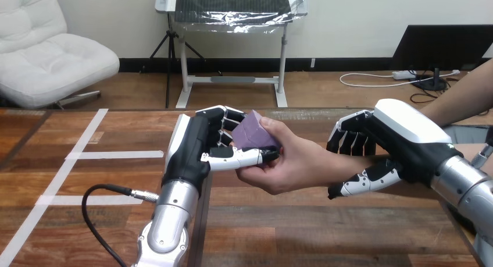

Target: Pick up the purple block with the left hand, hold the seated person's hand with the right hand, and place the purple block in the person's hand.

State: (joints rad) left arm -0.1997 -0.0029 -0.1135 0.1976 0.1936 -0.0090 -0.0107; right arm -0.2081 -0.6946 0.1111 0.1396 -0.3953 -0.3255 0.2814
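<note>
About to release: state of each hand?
Left hand: shut on the purple block.
Right hand: shut on the person's wrist.

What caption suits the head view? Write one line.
Left hand holds the block in the person's hand while the right hand clasps the person's wrist.

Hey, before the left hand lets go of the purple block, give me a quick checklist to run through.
1. Small purple cube-shaped block held by the left hand, fingers and thumb curled round it: ok.
2. Block against the upturned palm of the person's hand: ok.
3. Block's weight already resting on that palm: cannot tell.
4. Right hand curled round the person's wrist, fingers above, thumb below: ok.
5. Brown wooden table bare under the handover: ok.
</note>
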